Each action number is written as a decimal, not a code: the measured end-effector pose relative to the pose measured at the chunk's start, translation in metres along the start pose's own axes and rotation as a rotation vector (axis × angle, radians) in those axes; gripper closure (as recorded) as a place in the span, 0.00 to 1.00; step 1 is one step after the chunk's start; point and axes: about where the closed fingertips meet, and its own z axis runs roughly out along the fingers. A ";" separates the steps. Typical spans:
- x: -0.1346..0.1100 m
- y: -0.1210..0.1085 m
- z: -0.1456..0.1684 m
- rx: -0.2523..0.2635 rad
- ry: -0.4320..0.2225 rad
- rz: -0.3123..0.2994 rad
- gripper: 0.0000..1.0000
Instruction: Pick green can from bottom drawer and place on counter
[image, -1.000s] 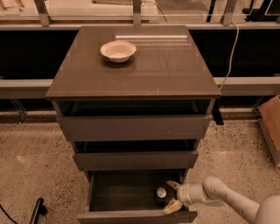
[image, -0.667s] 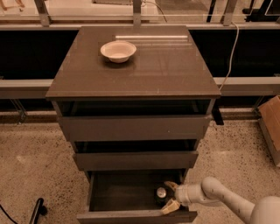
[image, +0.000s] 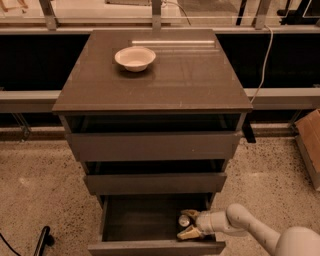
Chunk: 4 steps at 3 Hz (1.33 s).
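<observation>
The bottom drawer (image: 155, 247) stands pulled open below two taller drawers. The green can (image: 184, 220) stands at the drawer's right side; mostly its shiny silver top shows. My gripper (image: 190, 223) reaches in from the right, with one pale finger (image: 190, 214) behind the can and the other (image: 190, 233) in front of it. The fingers stand on either side of the can, close to it. The counter (image: 180, 80) is the dark brown glossy top of the cabinet, well above the gripper.
A white bowl (image: 135, 58) sits on the counter at the back left. My white arm (image: 250, 227) enters from the lower right. A cardboard box (image: 310, 140) stands on the floor at the right. A black object (image: 42, 240) lies on the floor at the lower left.
The gripper has shifted slightly left around the can, staying inside the drawer. The can and the drawer have not moved.
</observation>
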 end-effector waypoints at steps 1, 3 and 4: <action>0.003 -0.006 0.001 0.016 -0.035 -0.001 0.56; -0.039 -0.003 -0.033 -0.017 -0.145 -0.058 1.00; -0.091 0.017 -0.087 -0.058 -0.193 -0.109 1.00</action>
